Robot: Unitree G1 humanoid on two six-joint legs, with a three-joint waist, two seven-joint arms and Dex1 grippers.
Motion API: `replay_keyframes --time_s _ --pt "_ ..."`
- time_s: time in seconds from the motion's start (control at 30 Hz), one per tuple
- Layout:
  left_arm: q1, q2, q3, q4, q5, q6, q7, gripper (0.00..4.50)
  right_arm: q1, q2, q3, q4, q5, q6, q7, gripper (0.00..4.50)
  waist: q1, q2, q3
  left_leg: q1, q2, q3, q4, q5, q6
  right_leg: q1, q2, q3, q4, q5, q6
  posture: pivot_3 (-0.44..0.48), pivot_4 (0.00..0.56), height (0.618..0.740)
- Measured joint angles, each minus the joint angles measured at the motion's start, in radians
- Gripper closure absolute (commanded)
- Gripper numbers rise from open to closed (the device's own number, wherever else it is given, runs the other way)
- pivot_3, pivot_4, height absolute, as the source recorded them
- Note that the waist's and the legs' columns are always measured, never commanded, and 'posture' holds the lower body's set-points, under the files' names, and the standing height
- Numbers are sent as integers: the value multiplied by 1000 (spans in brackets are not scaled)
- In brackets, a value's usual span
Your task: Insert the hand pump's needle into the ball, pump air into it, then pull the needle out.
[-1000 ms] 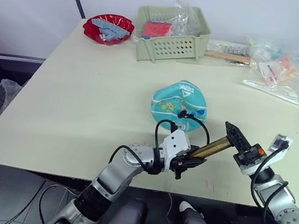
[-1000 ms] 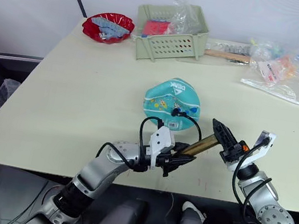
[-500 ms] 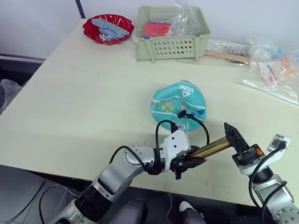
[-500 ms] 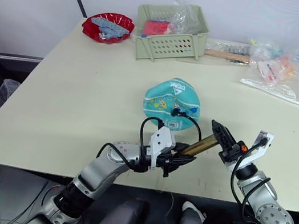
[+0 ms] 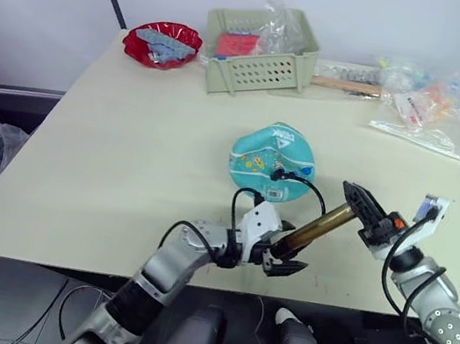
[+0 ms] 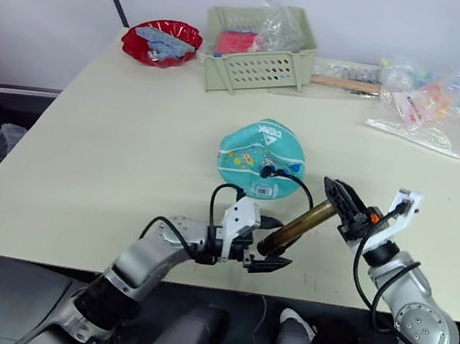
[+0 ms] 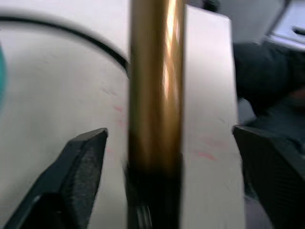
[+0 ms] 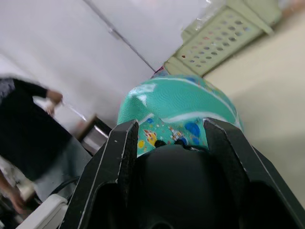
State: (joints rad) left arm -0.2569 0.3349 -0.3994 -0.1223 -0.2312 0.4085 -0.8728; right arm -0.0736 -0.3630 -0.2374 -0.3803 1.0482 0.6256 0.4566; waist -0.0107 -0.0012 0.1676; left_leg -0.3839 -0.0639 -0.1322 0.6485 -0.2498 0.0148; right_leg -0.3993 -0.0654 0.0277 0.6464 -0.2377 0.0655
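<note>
- Ball (image 5: 273, 161): teal rubber, white stripes, cartoon prints, sagging and partly deflated; sits mid-desk (image 5: 129, 136).
- Pump (image 5: 320, 226): slim, glossy gold-bronze metal tube, tilted between the two claws, just in front of the ball.
- Hose (image 5: 300, 181): thin black loop from the pump to the ball's near side. Needle too small to make out.
- Left claw (image 5: 280, 251): fingers spread wide either side of the pump's lower end, not pinching it; dark textured pads (image 7: 83, 164).
- Right claw (image 5: 358, 204): clamped on the pump's black upper end.
- Far edge: perforated green plastic basket (image 5: 260, 53), red bowl (image 5: 162, 42), clear plastic bags (image 5: 427, 113).
</note>
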Motion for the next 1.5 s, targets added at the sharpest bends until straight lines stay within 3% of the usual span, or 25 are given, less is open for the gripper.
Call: replay_keyframes --time_s 0.3,0.67,1.5 --pt "-111 54 10 15 -44 111 -95 59 -58 -107 79 -18 -145 -7 99 2828 -2 0 0 -1 -1 0 0 0 0 0 0 0 -1 0 0 0 150 740" --pt "-183 33 -35 128 -23 144 -155 59 -126 -174 144 -63 -262 -41 193 2828 -2 -1 0 -2 -1 0 0 0 0 -1 -1 0 -1 0 0 0 150 740" --pt "-204 -28 -47 232 43 35 -201 59 -151 -200 159 -133 -251 -36 254 2828 -1 -1 1 -6 -1 0 1 0 0 -5 -1 0 0 0 0 0 150 740"
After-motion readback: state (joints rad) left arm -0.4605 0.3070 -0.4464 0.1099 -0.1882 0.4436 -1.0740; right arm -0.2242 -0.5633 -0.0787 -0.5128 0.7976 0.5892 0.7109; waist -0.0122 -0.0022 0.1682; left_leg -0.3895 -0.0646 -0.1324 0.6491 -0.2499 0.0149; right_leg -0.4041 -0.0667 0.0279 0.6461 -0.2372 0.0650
